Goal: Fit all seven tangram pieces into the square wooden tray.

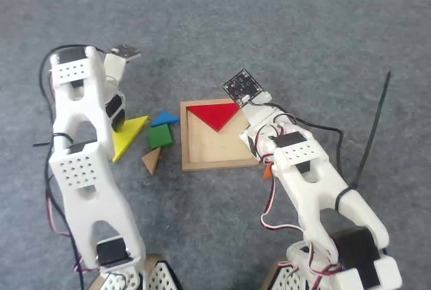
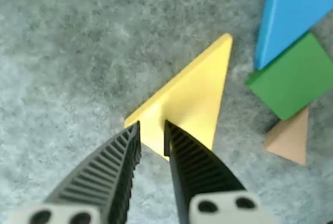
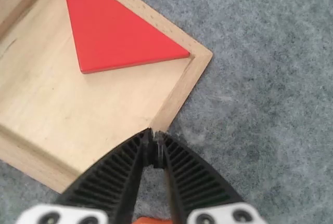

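**Yellow triangle not yet gripped, red triangle lying in the tray**

We are looking down on a grey tabletop (image 1: 303,48) that is carrying everything. The square wooden tray (image 1: 215,164) is sitting at its middle, between the two arms. The red triangle (image 1: 215,115) is lying flat inside it, its long side running along the far rim. The right end effector (image 3: 154,140) is hanging with its fingers closed together, holding nothing, its tips meeting at the tray's right rim.

Left of the tray, the yellow triangle (image 1: 129,134) is lying partly under the left arm. The left end effector (image 2: 152,130) is over it, its fingers slightly apart, not gripping it yet. The green square (image 1: 159,136) is sitting between the yellow triangle and the tray, with the blue triangle (image 1: 163,118) touching its far side and the tan triangle (image 1: 152,161) lying just beside its near corner. A bit of an orange piece (image 1: 267,172) is peeking out under the right arm near the tray's near right corner; we cannot tell its shape.
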Controlling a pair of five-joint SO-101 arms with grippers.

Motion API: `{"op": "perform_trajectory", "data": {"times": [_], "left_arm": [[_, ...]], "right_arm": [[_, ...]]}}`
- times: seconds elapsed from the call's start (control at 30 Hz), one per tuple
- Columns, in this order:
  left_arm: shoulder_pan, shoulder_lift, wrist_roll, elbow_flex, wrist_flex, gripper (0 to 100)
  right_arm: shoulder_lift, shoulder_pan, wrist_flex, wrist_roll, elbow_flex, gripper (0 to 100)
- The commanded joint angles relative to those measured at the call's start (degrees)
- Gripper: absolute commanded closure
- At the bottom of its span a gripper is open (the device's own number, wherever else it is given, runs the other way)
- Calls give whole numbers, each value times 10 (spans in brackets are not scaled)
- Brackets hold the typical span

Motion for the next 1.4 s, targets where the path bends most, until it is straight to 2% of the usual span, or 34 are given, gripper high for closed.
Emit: {"op": "perform_trajectory", "data": {"times": [0.0, 0.07, 0.23, 0.53, 0.73, 1.0, 1.07, 1.17, 1.37], "left_arm": [[10, -28, 25, 0, 17, 921], [4, -51, 47, -3, 15, 881], [-18, -84, 51, 0, 16, 722], [-20, 19, 39, -20, -58, 695], [-19, 84, -4, -108, 16, 695], [-22, 105, -18, -120, 19, 703], [-21, 105, -44, -112, 20, 741], [-21, 85, -43, -99, 20, 813], [15, -4, -44, 0, 19, 889]], "right_arm": [[-33, 7, -10, 11, -4, 988], [-33, 7, -9, 11, -4, 988], [-33, 7, -8, 11, -4, 988], [-34, 7, -7, 11, -4, 989], [-34, 7, -7, 11, -4, 989], [-33, 7, -7, 11, -4, 989], [-33, 7, -7, 11, -4, 989], [-33, 7, -7, 11, -4, 989], [-35, 7, -7, 11, -4, 989]]}}
